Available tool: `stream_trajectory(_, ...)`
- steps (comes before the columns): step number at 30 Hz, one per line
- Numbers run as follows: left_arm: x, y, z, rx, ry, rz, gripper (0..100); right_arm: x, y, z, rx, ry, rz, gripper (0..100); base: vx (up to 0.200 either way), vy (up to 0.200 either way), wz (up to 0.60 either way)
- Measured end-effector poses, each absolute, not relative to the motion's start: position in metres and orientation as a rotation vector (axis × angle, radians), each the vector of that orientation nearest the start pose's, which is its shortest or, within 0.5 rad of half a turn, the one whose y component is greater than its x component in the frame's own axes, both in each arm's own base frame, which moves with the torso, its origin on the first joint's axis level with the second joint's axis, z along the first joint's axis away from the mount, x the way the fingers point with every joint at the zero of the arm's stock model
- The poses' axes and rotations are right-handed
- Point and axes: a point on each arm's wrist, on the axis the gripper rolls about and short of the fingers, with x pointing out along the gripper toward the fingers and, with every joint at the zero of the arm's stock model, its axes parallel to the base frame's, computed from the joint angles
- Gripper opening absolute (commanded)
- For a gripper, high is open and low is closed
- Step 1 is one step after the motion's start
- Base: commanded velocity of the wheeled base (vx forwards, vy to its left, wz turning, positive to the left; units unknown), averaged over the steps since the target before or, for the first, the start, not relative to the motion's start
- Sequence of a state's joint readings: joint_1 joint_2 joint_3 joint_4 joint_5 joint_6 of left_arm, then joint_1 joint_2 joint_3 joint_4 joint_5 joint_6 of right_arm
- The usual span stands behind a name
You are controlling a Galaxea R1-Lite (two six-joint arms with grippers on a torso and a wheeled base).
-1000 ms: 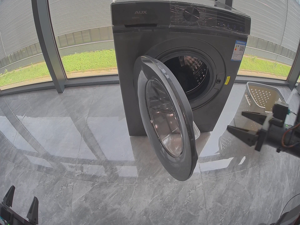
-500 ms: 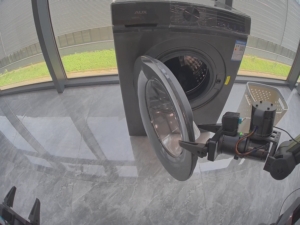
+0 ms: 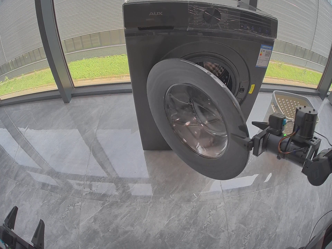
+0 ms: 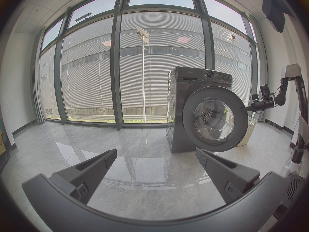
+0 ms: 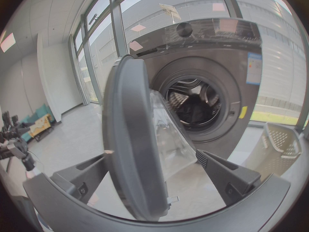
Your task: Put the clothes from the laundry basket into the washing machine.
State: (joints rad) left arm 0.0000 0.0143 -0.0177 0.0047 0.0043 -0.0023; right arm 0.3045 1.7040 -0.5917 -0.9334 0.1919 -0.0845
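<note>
Right gripper (image 3: 248,132), right of frame: jaws spread, straddling washing machine door (image 3: 195,120) rim (no clamp). Risk: rim slips out, door swings loose.

The door (image 3: 197,118) hides most of the drum (image 3: 218,72), and the right arm (image 3: 294,146) covers part of the laundry basket (image 3: 289,104).

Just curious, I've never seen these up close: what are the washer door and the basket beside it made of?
Washer door: seemingly grey plastic or painted ring, satin sheen, around a clear, reflective window, glass or plastic. Basket: likely pale moulded plastic, matte, with perforated walls.
</note>
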Motion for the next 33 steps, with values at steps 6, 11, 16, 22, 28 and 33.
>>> stream_trajectory(6, -0.023, 0.0, 0.08, -0.003, 0.001, 0.004, 100, 0.263, 0.053, 0.178, -0.121, 0.068, 0.373, 100, 0.0, -0.167, 0.0)
stream_trajectory(11, -0.023, 0.0, 0.08, -0.004, 0.002, 0.003, 100, 0.25, 0.037, 0.188, -0.14, 0.032, 0.319, 100, 0.0, -0.2, 0.0)
stream_trajectory(16, -0.023, 0.0, 0.08, -0.004, 0.001, 0.004, 100, 0.24, 0.037, 0.183, -0.141, 0.045, 0.331, 100, 0.0, -0.08, 0.0)
stream_trajectory(22, -0.023, 0.0, 0.08, -0.004, 0.001, 0.004, 100, 0.228, 0.052, 0.17, -0.138, 0.089, 0.428, 100, 0.0, 0.0, 0.0)
stream_trajectory(28, -0.023, 0.0, 0.08, -0.005, 0.001, 0.003, 100, 0.209, 0.078, 0.153, -0.125, 0.15, 0.623, 100, 0.0, -0.2, 0.0)
stream_trajectory(33, -0.023, 0.0, 0.08, -0.005, 0.0, 0.004, 100, 0.192, 0.096, 0.14, -0.054, 0.232, 0.75, 100, 0.0, -0.12, 0.0)
